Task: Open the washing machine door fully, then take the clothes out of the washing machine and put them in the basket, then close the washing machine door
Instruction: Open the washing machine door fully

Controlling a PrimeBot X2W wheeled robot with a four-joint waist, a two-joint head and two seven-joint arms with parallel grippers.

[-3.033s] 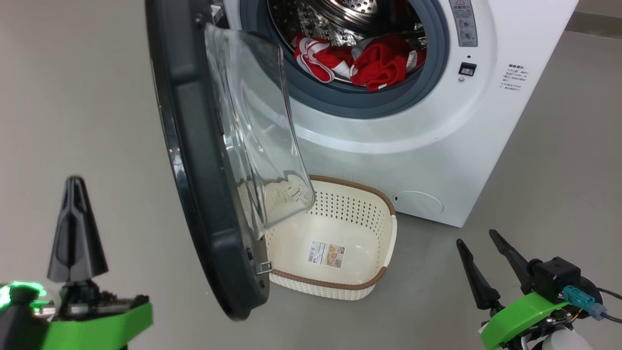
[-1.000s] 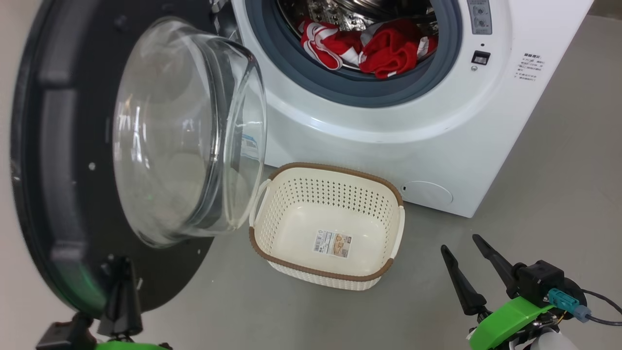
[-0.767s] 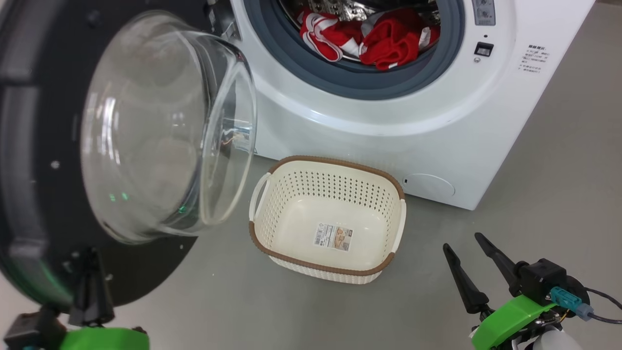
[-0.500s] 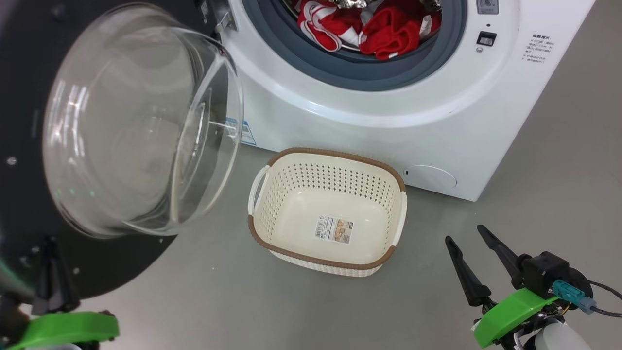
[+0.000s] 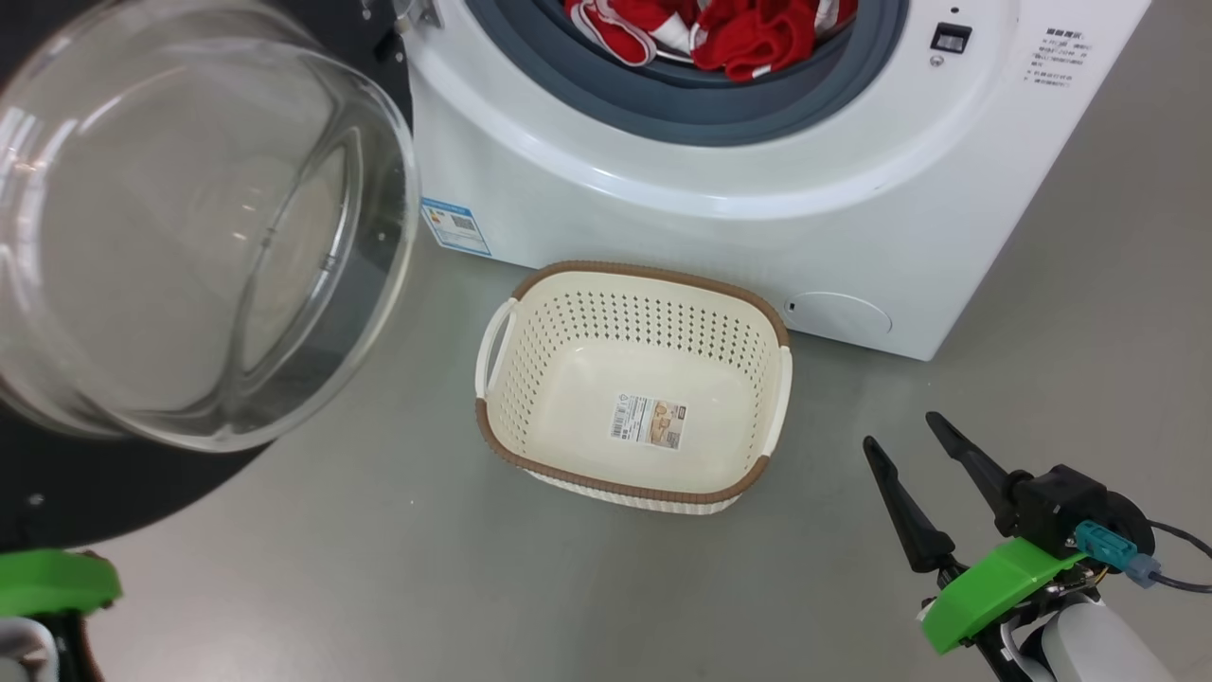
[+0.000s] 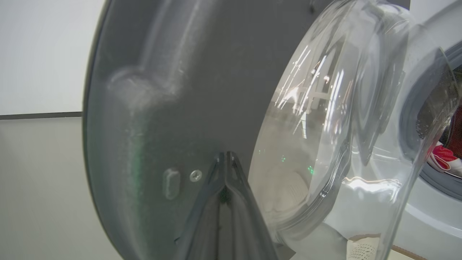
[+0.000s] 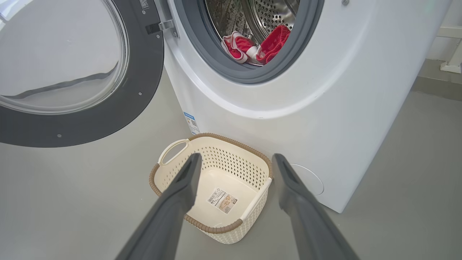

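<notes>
The washing machine door (image 5: pixel 95 493) stands swung wide to the left, its clear glass bowl (image 5: pixel 189 218) bulging toward me. Red clothes (image 5: pixel 720 28) with white trim lie in the drum of the white washing machine (image 5: pixel 710 218). The cream basket (image 5: pixel 644 271) sits on the floor in front of it, with nothing in it but a paper label. My left gripper (image 6: pixel 225 159) is shut with nothing in it, its tips close against the door's (image 6: pixel 162 108) dark inner face. My right gripper (image 5: pixel 898 428) hovers open to the right of the basket (image 7: pixel 216 136), pointing at it; the clothes (image 7: pixel 267 47) lie beyond.
A blue label sticker (image 5: pixel 454 225) and a round flap (image 5: pixel 838 315) mark the washer's lower front. Bare grey floor (image 5: pixel 379 568) spreads around the basket and to the right. A white fitting (image 7: pixel 451 66) stands by the wall at far right.
The door has swung further open to the left, with my shut left gripper following it. The head camera has shifted. My right gripper has stayed open and barely moved.
</notes>
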